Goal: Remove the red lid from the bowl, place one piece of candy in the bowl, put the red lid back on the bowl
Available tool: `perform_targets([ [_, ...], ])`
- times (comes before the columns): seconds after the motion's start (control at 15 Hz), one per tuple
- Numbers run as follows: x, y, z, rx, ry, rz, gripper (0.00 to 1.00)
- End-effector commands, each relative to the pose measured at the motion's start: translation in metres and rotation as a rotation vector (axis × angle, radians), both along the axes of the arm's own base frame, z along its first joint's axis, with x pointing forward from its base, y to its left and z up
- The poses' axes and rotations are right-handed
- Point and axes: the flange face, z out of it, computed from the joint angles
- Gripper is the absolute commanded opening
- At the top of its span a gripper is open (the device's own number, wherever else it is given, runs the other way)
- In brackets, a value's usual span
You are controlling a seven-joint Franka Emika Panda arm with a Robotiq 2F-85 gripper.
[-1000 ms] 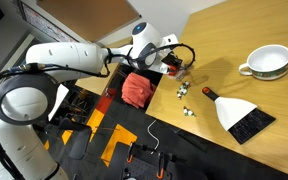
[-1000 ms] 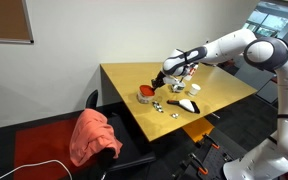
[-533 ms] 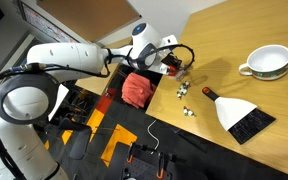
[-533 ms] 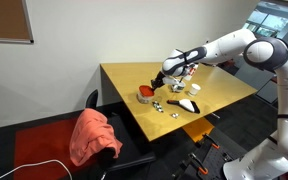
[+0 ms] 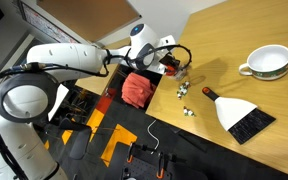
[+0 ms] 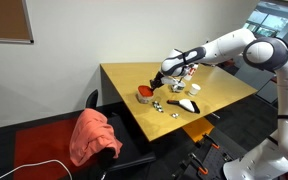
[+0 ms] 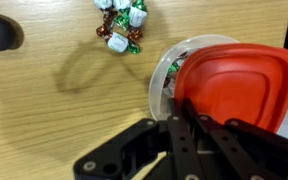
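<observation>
The red lid (image 7: pixel 234 85) lies tilted over the right part of the small clear bowl (image 7: pixel 162 75), whose rim shows on the left. A green-wrapped candy (image 7: pixel 172 69) shows inside the bowl. My gripper (image 7: pixel 188 112) comes in from below and is shut on the lid's near edge. More wrapped candy (image 7: pixel 122 25) lies loose on the wooden table beyond the bowl. In both exterior views the gripper (image 5: pixel 170 62) (image 6: pixel 161 84) is low over the table near its corner, with the lid (image 5: pixel 172 68) (image 6: pixel 147 96) under it.
A large white bowl with a green band (image 5: pixel 266 62) stands further along the table. A hand brush (image 5: pixel 242 115) lies near scattered candy (image 5: pixel 182 92). A chair with a red cloth (image 6: pixel 92 135) stands by the table's edge.
</observation>
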Motion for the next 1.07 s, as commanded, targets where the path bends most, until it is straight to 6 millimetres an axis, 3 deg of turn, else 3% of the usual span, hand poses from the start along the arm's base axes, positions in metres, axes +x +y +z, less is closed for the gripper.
perform_targets([
  [0.0,-0.0033,0.0036,0.0105,-0.020,-0.007,-0.037,0.02],
  [1.0,-0.0068,0.0009,0.0106,-0.047,0.039,-0.062,0.02],
])
